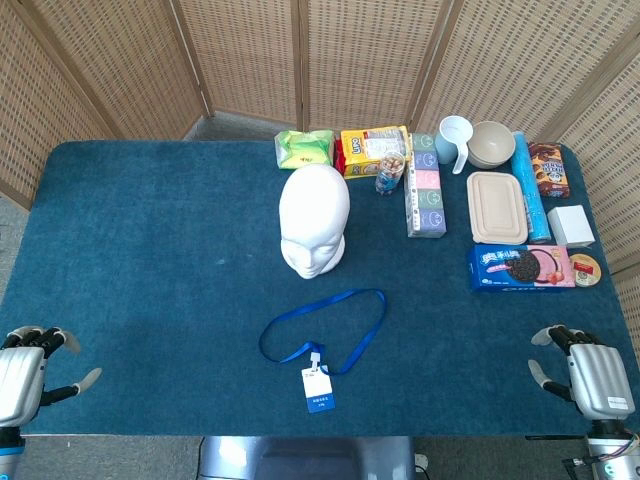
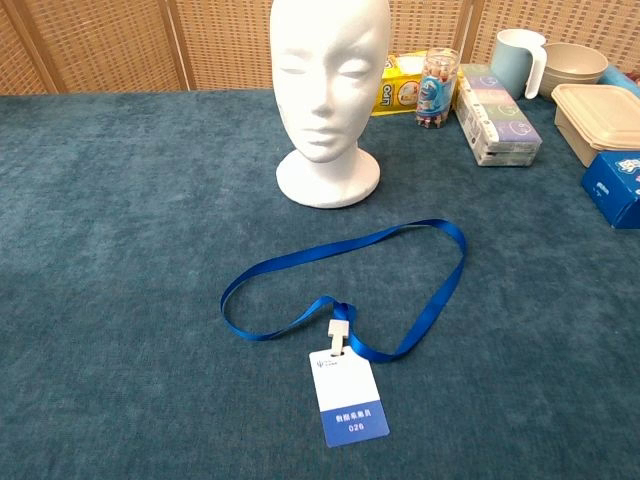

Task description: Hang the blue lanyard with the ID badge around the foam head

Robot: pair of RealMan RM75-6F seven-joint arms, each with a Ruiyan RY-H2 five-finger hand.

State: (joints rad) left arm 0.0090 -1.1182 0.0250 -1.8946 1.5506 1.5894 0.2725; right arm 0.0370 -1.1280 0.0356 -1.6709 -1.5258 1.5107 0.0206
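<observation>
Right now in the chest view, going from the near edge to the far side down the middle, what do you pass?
ID badge → white clip → blue lanyard loop → foam head → wicker screen.

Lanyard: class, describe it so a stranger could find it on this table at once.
Start at the white foam head in the middle of the blue table. Just in front of it lies the lanyard, a loose blue ribbon loop. It alone carries a clipped white and blue badge.

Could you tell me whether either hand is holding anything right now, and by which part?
Nothing is held: left hand and right hand are open, away from the lanyard.
</observation>
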